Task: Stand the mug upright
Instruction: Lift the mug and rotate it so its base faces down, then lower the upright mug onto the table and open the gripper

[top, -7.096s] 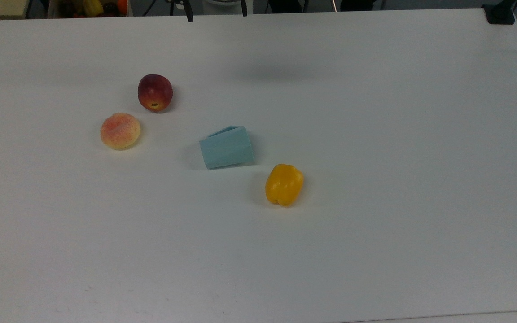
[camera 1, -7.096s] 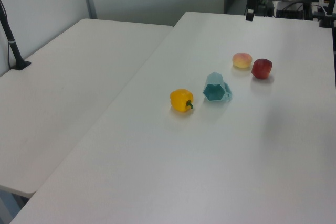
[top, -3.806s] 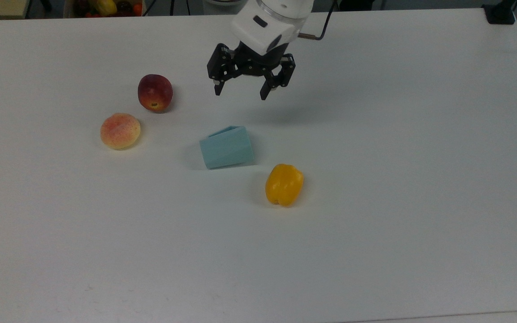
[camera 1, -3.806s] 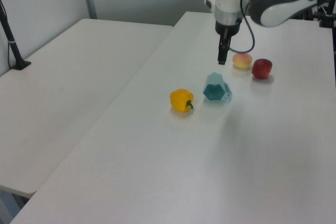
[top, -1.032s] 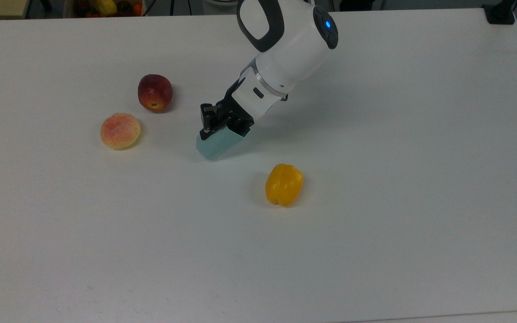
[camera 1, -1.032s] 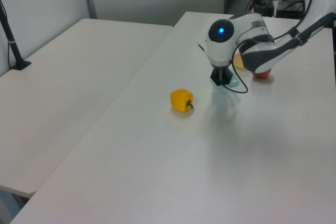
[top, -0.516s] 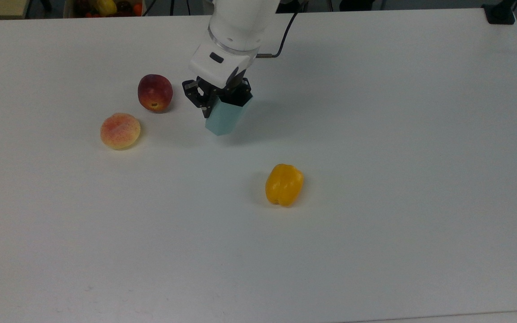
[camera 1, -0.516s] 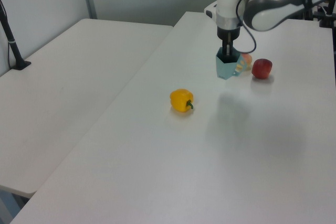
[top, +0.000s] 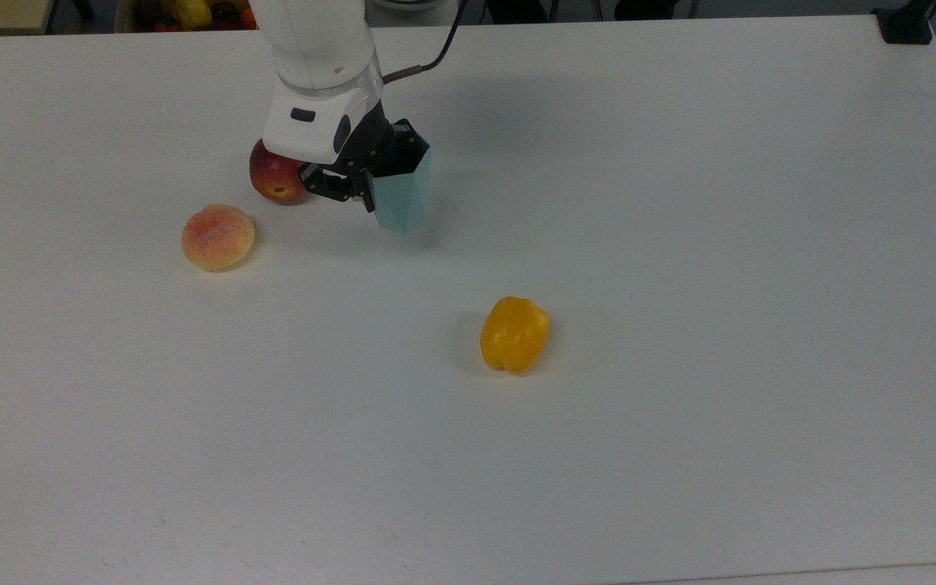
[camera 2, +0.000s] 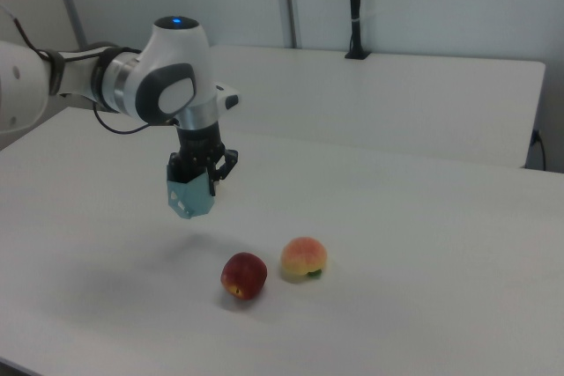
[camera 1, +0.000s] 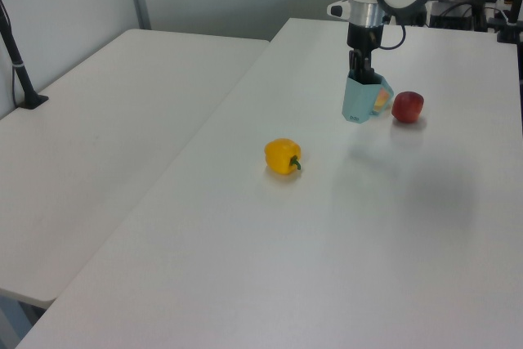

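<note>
Mug (top: 403,195) hangs above the table (top: 679,244), rim up, clamped at its rim by the gripper (top: 370,175) of the downward-pointing arm. Table items: one red apple (top: 273,180), one peach (top: 218,236), one yellow pepper (top: 514,334).

arm (camera 2: 132,81): white shells, grey joints | blue light | black end effector (top: 358,175)

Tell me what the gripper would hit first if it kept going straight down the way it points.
Likely bare white table. The gripper points down, holding the pale blue faceted mug in the air, so the mug's base would touch first.
</note>
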Tool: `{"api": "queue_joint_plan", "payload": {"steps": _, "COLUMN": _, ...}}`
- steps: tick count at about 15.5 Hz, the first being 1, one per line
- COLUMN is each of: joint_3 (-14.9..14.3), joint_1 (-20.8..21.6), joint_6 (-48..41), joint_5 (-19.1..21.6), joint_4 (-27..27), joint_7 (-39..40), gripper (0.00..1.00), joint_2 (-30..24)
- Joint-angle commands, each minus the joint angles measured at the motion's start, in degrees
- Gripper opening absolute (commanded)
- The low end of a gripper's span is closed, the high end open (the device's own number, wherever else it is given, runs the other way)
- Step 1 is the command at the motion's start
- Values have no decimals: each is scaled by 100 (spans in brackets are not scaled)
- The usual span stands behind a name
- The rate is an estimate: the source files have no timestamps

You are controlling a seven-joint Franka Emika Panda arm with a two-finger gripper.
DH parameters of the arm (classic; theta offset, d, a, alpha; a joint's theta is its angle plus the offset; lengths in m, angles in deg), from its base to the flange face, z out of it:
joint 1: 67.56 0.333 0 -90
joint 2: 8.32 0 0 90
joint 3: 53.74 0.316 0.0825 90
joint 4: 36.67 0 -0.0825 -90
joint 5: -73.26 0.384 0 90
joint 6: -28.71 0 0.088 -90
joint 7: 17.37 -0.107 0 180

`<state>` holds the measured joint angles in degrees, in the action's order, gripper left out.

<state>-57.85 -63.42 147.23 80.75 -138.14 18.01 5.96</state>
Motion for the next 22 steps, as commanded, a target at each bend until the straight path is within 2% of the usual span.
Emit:
{"api": "queue_joint_plan", "payload": {"steps": 1, "joint_3": -46, "joint_1": -80, "joint_6": 92, "joint_5": 577, "joint_4": 21, "joint_7": 488, "gripper": 0, "joint_2": 223}}
{"api": "queue_joint_plan", "payload": {"steps": 9, "joint_3": -46, "joint_1": -27, "joint_6": 118, "joint_5": 473, "joint_4": 268, "joint_7": 488, "gripper": 0, "joint_2": 883}}
{"api": "queue_joint_plan", "payload": {"steps": 10, "joint_3": -37, "joint_1": -1, "joint_6": 118, "joint_5": 403, "joint_4": 268, "joint_7": 487, "gripper": 4, "joint_2": 936}}
{"api": "queue_joint_plan", "payload": {"steps": 11, "joint_3": -37, "joint_1": 60, "joint_6": 127, "joint_5": 341, "joint_4": 259, "joint_7": 479, "gripper": 16, "joint_2": 954}}
{"api": "queue_joint_plan", "payload": {"steps": 12, "joint_3": -37, "joint_1": 61, "joint_6": 118, "joint_5": 332, "joint_4": 259, "joint_7": 461, "gripper": 44, "joint_2": 963}}
{"api": "queue_joint_plan", "payload": {"steps": 13, "joint_3": -37, "joint_1": 69, "joint_6": 92, "joint_5": 306, "joint_4": 259, "joint_7": 409, "gripper": 61, "joint_2": 963}}
{"api": "queue_joint_plan", "payload": {"steps": 14, "joint_3": -37, "joint_1": 61, "joint_6": 83, "joint_5": 297, "joint_4": 250, "joint_7": 365, "gripper": 72, "joint_2": 937}}
{"api": "queue_joint_plan", "payload": {"steps": 15, "joint_3": -37, "joint_1": 61, "joint_6": 74, "joint_5": 297, "joint_4": 242, "joint_7": 330, "gripper": 96, "joint_2": 910}}
{"api": "queue_joint_plan", "payload": {"steps": 16, "joint_3": -46, "joint_1": 69, "joint_6": 66, "joint_5": 297, "joint_4": 241, "joint_7": 321, "gripper": 100, "joint_2": 875}}
{"api": "queue_joint_plan", "payload": {"steps": 22, "joint_3": -37, "joint_1": 69, "joint_6": -733, "joint_5": 306, "joint_4": 443, "joint_7": 198, "gripper": 100, "joint_2": 270}}
